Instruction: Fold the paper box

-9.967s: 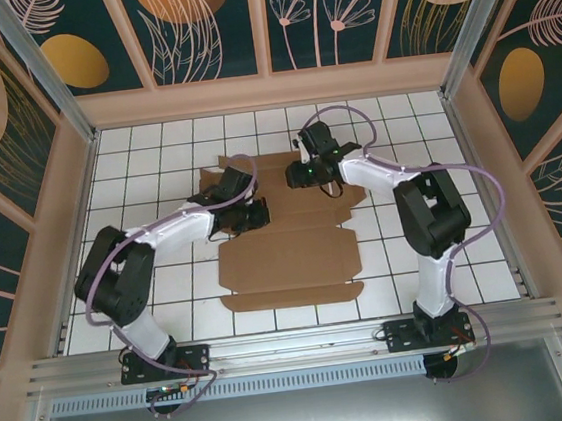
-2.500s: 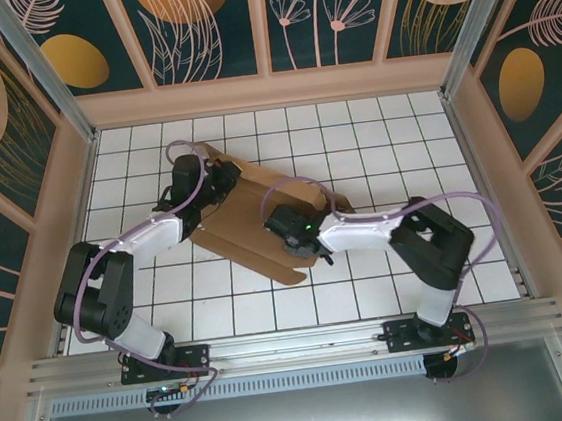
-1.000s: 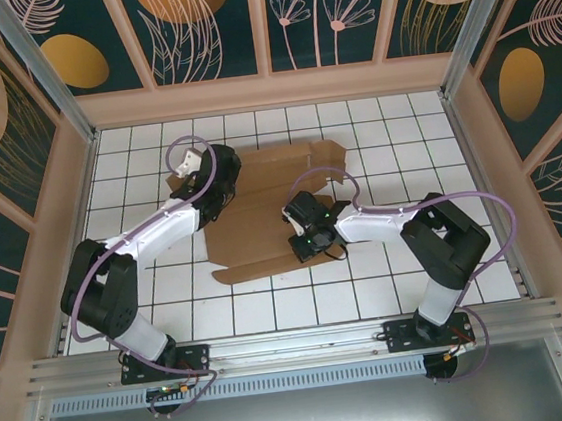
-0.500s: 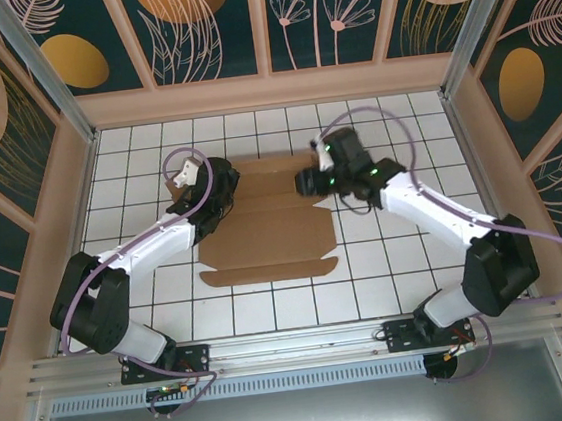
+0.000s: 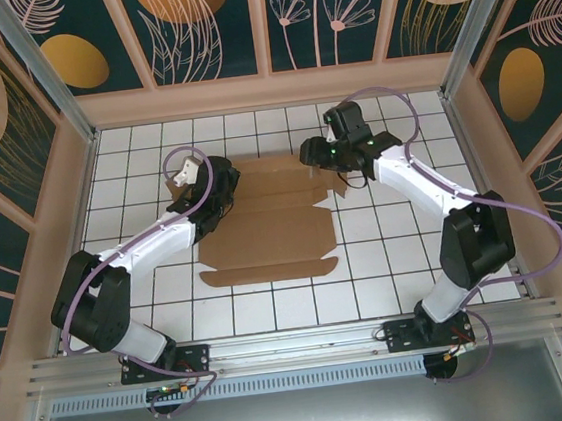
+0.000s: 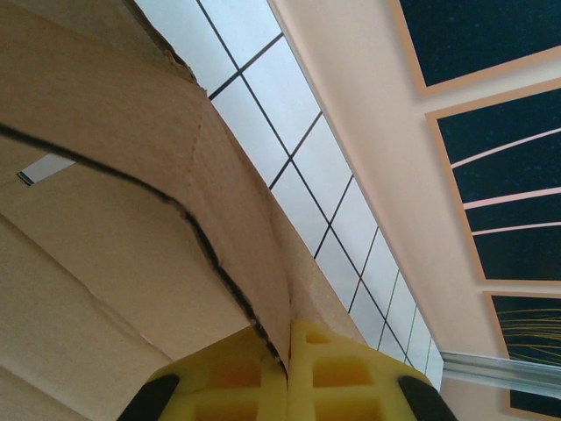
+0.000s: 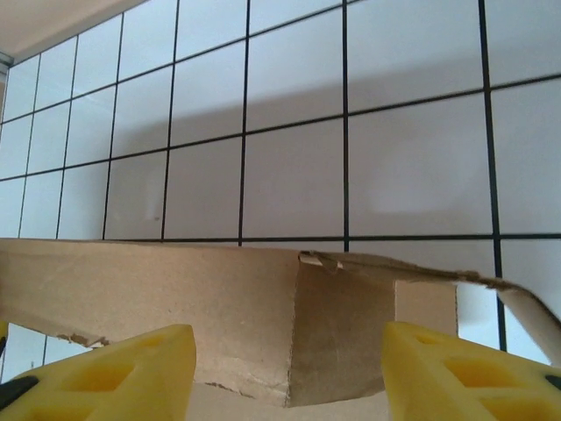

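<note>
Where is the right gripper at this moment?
In the top view, the right gripper is at the far right corner of the paper box, across from the left gripper at its far left corner. Its jaws stand open.

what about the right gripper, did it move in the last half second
Yes. Against the tile grid, the right gripper shifted toward the far wall.

White-tiled table [image 5: 407,258], black grid lines. Brown paper box [image 5: 273,231] (die-cut sheet, flaps out) lies on it, mid-table, slightly left of centre.
</note>
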Available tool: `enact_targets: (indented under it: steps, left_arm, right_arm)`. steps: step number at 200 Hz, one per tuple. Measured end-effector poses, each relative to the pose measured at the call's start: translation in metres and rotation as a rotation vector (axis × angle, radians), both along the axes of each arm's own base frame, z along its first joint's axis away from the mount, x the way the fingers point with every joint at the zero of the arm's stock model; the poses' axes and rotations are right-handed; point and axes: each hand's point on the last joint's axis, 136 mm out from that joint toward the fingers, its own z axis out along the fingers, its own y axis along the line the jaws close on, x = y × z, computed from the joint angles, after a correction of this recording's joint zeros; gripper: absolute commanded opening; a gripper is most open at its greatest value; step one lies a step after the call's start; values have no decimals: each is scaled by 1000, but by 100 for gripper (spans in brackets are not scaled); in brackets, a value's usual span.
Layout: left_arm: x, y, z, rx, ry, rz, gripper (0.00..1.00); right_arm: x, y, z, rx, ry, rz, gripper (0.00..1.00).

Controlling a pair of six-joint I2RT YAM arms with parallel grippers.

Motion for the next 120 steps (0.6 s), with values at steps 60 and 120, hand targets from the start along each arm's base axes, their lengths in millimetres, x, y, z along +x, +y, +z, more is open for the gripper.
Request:
enact_targets:
  steps: [60,120]
  left_arm:
    - [0,0,0,1,2,0,0]
    - [0,2,-1,4,2,8,0]
  right_arm:
    - [2,13,-25,39,77,16,59]
    - [6,36,-16,248,111,25,38]
